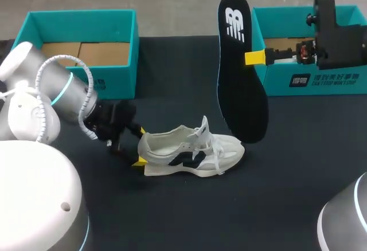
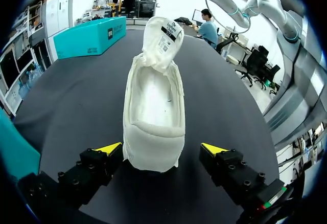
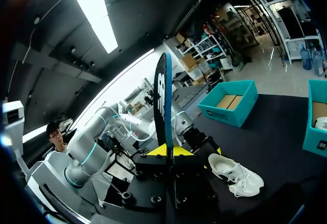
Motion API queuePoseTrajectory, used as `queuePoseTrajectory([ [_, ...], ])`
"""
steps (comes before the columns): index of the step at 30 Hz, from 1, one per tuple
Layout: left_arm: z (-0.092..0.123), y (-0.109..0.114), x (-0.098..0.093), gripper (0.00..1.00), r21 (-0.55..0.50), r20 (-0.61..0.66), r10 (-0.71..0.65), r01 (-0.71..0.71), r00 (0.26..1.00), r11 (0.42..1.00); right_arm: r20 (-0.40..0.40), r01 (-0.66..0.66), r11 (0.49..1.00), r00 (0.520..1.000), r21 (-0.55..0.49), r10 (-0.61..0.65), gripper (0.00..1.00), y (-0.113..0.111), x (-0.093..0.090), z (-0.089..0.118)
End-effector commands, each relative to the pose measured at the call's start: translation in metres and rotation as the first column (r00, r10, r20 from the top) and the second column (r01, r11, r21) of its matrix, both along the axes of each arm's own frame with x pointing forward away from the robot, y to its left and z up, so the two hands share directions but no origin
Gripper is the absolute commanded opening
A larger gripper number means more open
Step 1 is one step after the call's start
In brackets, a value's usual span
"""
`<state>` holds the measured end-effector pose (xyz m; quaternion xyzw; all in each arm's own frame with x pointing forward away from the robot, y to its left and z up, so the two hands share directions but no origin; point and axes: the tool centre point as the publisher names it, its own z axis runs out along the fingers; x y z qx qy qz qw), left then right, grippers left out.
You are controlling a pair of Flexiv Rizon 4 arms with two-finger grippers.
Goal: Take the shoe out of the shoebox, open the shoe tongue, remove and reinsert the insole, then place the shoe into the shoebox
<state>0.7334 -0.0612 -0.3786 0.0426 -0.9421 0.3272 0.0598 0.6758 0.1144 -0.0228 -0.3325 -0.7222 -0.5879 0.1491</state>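
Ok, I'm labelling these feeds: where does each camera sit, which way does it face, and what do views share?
Head view: fixed above and behind, looking down on the table; left end effector at the heel of the shoe, right end effector holding the insole upright.
Left wrist view: on the left wrist, facing along the shoe from its heel; its open fingers flank the heel.
Right wrist view: on the right wrist, facing across the table; its fingers clamp the insole.
Shared: all show the shoe; head and right wrist show the insole.

The shoe [image 1: 192, 155] is laid mid-table, heel between the left gripper's [image 1: 140, 146] fingers; the insole [image 1: 241, 67] is held upright behind its toe by the right gripper [image 1: 256, 57], beside a shoebox [image 1: 309, 82].
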Motion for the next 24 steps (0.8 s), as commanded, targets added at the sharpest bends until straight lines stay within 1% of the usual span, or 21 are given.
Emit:
queuePoseTrajectory([
  [1, 0.0061, -0.0006, -0.0034, 1.00, 0.209, 0.012, 0.007, -0.009, 1.000, 0.978, -0.002, 0.000, 1.000, 1.000, -0.001, 0.000, 0.00, 0.0015, 0.0012, -0.0008],
  [2, 0.0062, 0.0012, -0.0027, 1.00, 0.221, 0.015, 0.017, -0.020, 1.000, 0.975, -0.002, 0.000, 1.000, 1.000, -0.001, 0.000, 0.00, 0.0015, 0.0012, -0.0008],
  [4, 0.0076, 0.0041, -0.0027, 1.00, 0.199, 0.024, 0.027, -0.031, 0.999, 0.980, -0.002, 0.000, 1.000, 1.000, -0.001, 0.000, 0.00, 0.0015, 0.0012, -0.0008],
  [17, 0.0076, 0.0041, -0.0027, 1.00, 0.199, 0.024, 0.027, -0.031, 0.999, 0.980, -0.002, 0.000, 1.000, 1.000, -0.001, 0.000, 0.00, 0.0015, 0.0012, -0.0008],
  [22, 0.0113, 0.0022, -0.0043, 1.00, 0.321, 0.062, 0.010, -0.030, 0.998, 0.947, -0.002, 0.000, 1.000, 1.000, -0.001, 0.000, 0.00, 0.0015, 0.0012, -0.0008],
  [24, 0.0129, 0.0022, -0.0050, 1.00, 0.347, 0.068, -0.004, -0.020, 0.998, 0.938, -0.002, 0.000, 1.000, 1.000, -0.001, 0.000, 0.00, 0.0015, 0.0012, -0.0008],
])
